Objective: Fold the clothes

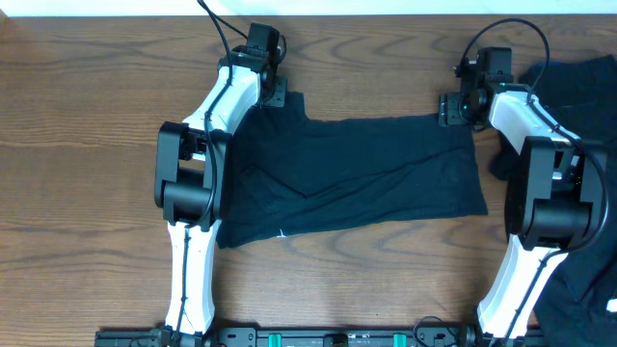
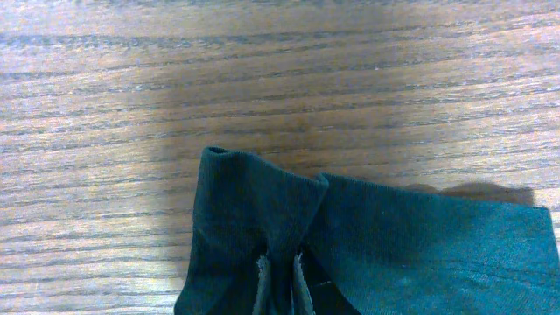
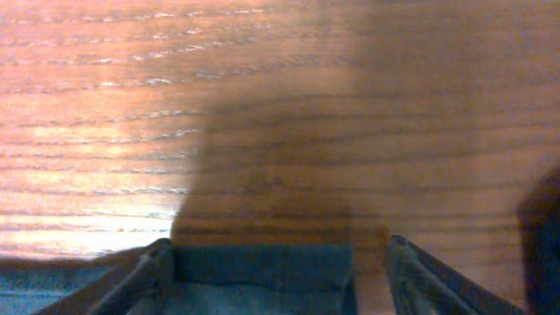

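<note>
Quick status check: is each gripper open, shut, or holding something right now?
Left gripper: closed, pinching a bunched corner of the T-shirt.
Right gripper: open, jaws either side of the T-shirt's edge, not clamped.

no legible text, no labels or brands, no numbers or signs

The left arm (image 1: pixel 193 173) hides the shirt (image 1: pixel 366 173) side behind the left gripper (image 2: pixel 280 273). On the right gripper (image 3: pixel 280 273), the fingers (image 3: pixel 144 276) are blurred and cut off by the lower edge. Beside it, a second garment (image 1: pixel 578 77) is cut off at the border.
</note>
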`<state>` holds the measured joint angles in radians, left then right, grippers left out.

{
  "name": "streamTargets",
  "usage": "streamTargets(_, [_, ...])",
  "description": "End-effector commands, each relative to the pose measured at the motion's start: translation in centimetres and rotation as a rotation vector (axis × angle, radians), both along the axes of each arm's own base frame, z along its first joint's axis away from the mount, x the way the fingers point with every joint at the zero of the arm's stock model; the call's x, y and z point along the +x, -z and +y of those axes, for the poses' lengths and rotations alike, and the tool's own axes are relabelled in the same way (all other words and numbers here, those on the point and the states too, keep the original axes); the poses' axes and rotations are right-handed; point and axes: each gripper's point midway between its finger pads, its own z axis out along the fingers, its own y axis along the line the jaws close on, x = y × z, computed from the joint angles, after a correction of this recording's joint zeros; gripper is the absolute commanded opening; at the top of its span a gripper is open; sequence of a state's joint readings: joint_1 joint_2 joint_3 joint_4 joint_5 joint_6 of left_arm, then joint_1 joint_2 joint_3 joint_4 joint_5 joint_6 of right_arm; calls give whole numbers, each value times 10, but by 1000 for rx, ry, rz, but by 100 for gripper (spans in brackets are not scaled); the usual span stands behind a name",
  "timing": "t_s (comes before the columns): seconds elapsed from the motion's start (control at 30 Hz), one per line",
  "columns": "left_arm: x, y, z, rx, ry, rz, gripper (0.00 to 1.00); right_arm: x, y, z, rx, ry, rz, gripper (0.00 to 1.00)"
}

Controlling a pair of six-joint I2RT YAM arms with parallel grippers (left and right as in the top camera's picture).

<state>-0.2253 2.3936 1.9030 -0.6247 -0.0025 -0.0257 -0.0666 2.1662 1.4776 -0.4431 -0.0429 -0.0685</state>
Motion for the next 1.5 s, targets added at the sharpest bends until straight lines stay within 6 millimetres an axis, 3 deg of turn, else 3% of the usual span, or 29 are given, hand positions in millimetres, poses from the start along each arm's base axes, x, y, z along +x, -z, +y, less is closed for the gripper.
streamTargets(0.0, [-19,25,10,31,-15,84,11,-5,20,-3,-13,-11,44,66])
streamTargets(0.27, [-20,26,11,32,-16,87,11,-4,17,-6,-14,-6,43,83])
streamTargets(0.47, [-20,26,12,32,-19,88,12,1,0,-3,53,-18,38,84])
streamTargets(0.83, [-22,27,20,34,-32,102,11,-6,-4,-20,80,16,67,69])
streamTargets(1.27, [-22,27,20,34,-33,102,12,-10,1,-8,67,-93,76,66])
streamTargets(1.3, [-22,27,20,34,-33,102,12,-12,2,-6,61,-120,81,68])
streamTargets(1.4, [-22,27,20,34,-33,102,12,-17,3,-3,50,-178,98,87])
streamTargets(1.47, [-22,27,20,34,-33,102,11,-19,4,-1,54,-206,104,90])
